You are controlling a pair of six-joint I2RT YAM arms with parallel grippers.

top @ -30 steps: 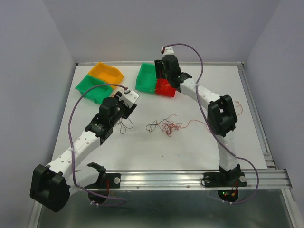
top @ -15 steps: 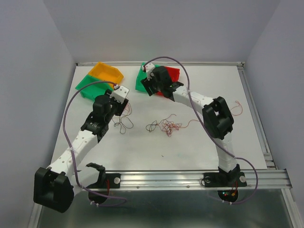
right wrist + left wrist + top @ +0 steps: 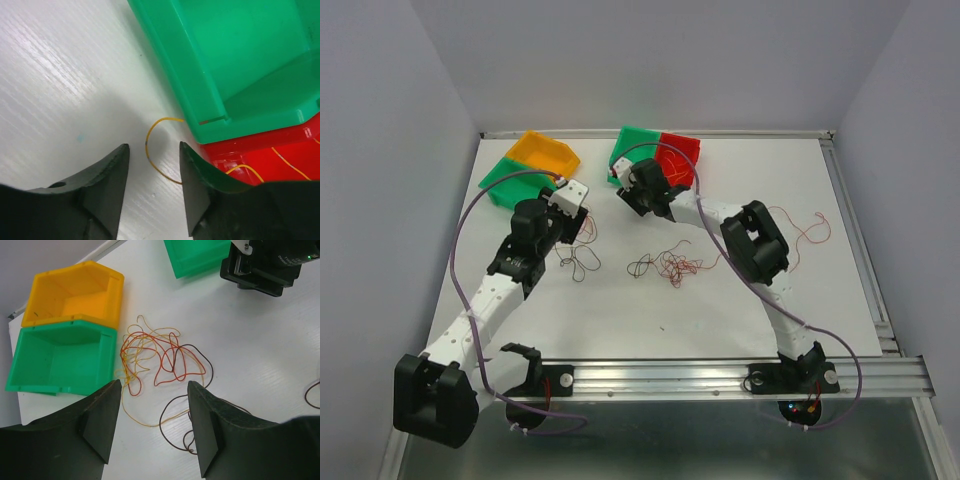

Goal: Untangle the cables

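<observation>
Thin cables lie in separate heaps. A red, orange and yellow tangle [image 3: 159, 352] with a dark brown loop [image 3: 176, 416] lies just ahead of my left gripper [image 3: 154, 432], which is open and empty above it. In the top view, dark loops [image 3: 578, 262] lie by the left gripper [image 3: 580, 226]. A red and dark tangle [image 3: 668, 266] sits mid-table, and a loose red wire [image 3: 802, 226] lies to the right. My right gripper [image 3: 152, 185] is open and empty over a yellow wire [image 3: 156, 155] beside the bins; in the top view the right gripper [image 3: 640, 198] is in front of them.
An orange bin [image 3: 75, 290] and a green bin [image 3: 57, 360] stand at the back left. Another green bin [image 3: 240, 65] and a red bin [image 3: 260, 157] holding a yellow wire [image 3: 287, 160] stand at the back centre, also visible in the top view [image 3: 638, 150]. The right wrist [image 3: 267, 265] is close to the left gripper.
The right arm has swung left and down from above the green and red bins to the table beside them. The left arm has shifted slightly left.
</observation>
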